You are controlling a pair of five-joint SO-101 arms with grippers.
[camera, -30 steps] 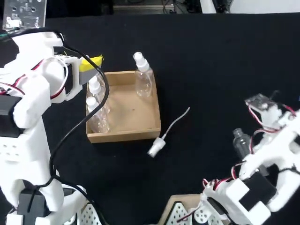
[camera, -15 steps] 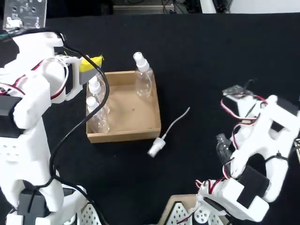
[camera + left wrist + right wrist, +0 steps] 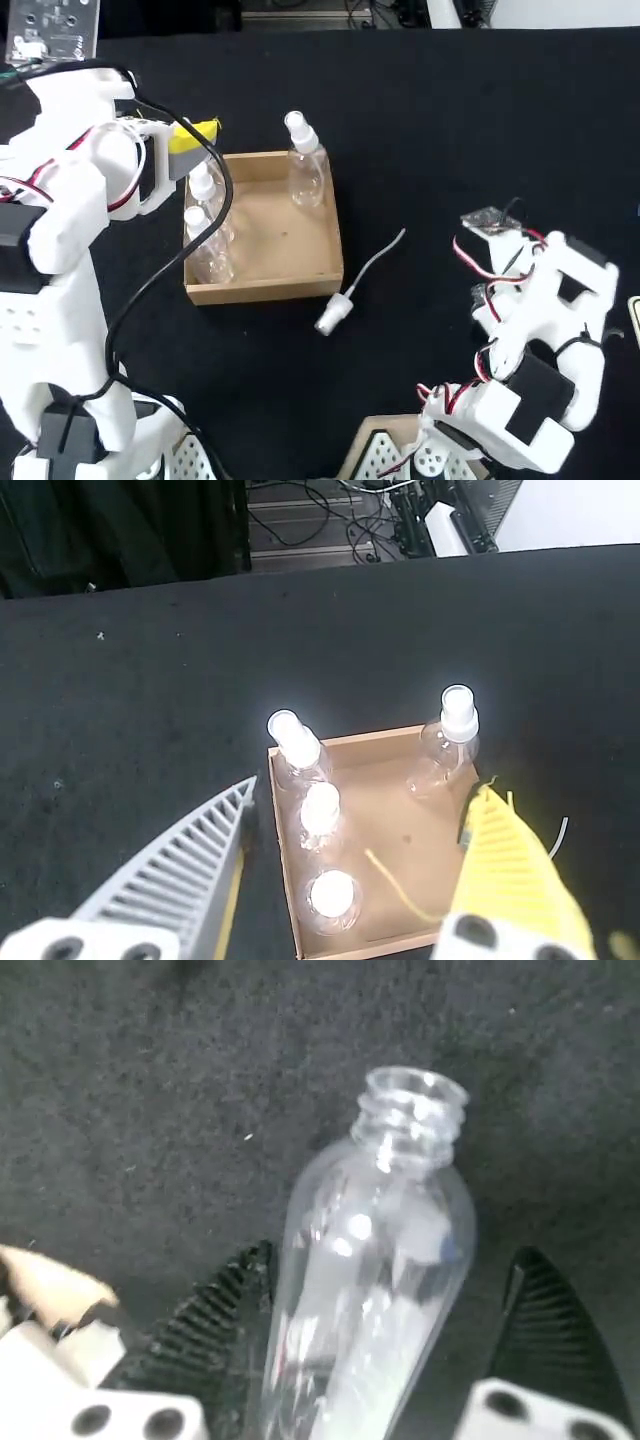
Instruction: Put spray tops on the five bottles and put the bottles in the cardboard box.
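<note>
The cardboard box (image 3: pixel 300 275) sits mid-table with several clear bottles standing in it, each with a white spray top (image 3: pixel 458 702); three line one side (image 3: pixel 320 810) and one stands in a far corner (image 3: pixel 305 165). A loose spray top (image 3: pixel 334 314) with a long tube lies on the black cloth just outside the box's near corner. My left gripper (image 3: pixel 345 880) hangs open above the box, its yellow finger (image 3: pixel 195 135) by the box's far left corner. My right gripper (image 3: pixel 393 1258) is open around an uncapped clear bottle (image 3: pixel 380 1250); the right arm (image 3: pixel 540 300) is right of the loose top.
A circuit board (image 3: pixel 50 30) is mounted on my left arm. Cables and gear (image 3: pixel 380 520) lie beyond the table's far edge. A patterned white part (image 3: pixel 385 455) sits at the near edge. Bare black cloth (image 3: pixel 470 130) stretches across the far right.
My right arm has swung left toward the loose spray top, and its gripper has opened around the uncapped bottle, which the arm now covers in the high view. The left arm has not moved.
</note>
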